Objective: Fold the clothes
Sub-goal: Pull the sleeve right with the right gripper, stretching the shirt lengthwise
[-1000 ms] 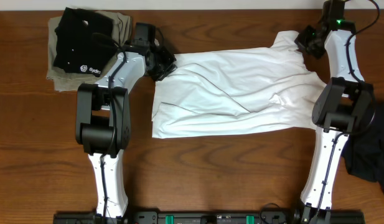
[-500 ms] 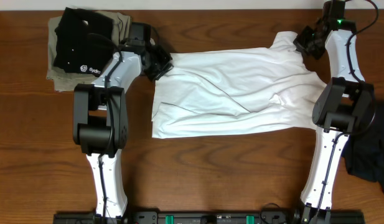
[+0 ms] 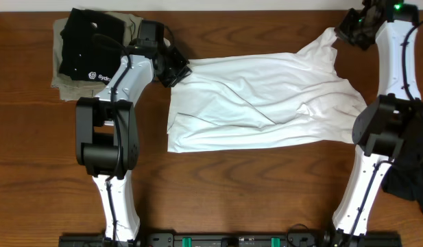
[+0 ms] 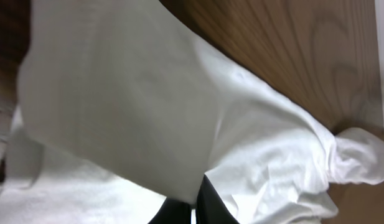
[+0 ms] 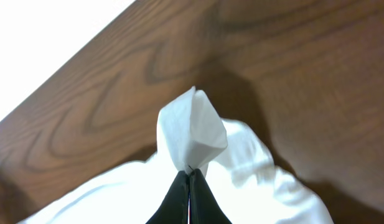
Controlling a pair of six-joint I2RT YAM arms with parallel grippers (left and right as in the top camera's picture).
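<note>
At the far left of the table (image 3: 218, 199) a folded black shirt (image 3: 88, 48) lies on a khaki garment (image 3: 132, 27), and just beside them the left gripper (image 3: 178, 70) is pinched tight on the upper left corner of the white T-shirt (image 3: 259, 96). The T-shirt lies spread and wrinkled across the middle of the table. At its upper right corner the right gripper (image 3: 343, 33) is clamped closed on a drawn-up peak of fabric.
</note>
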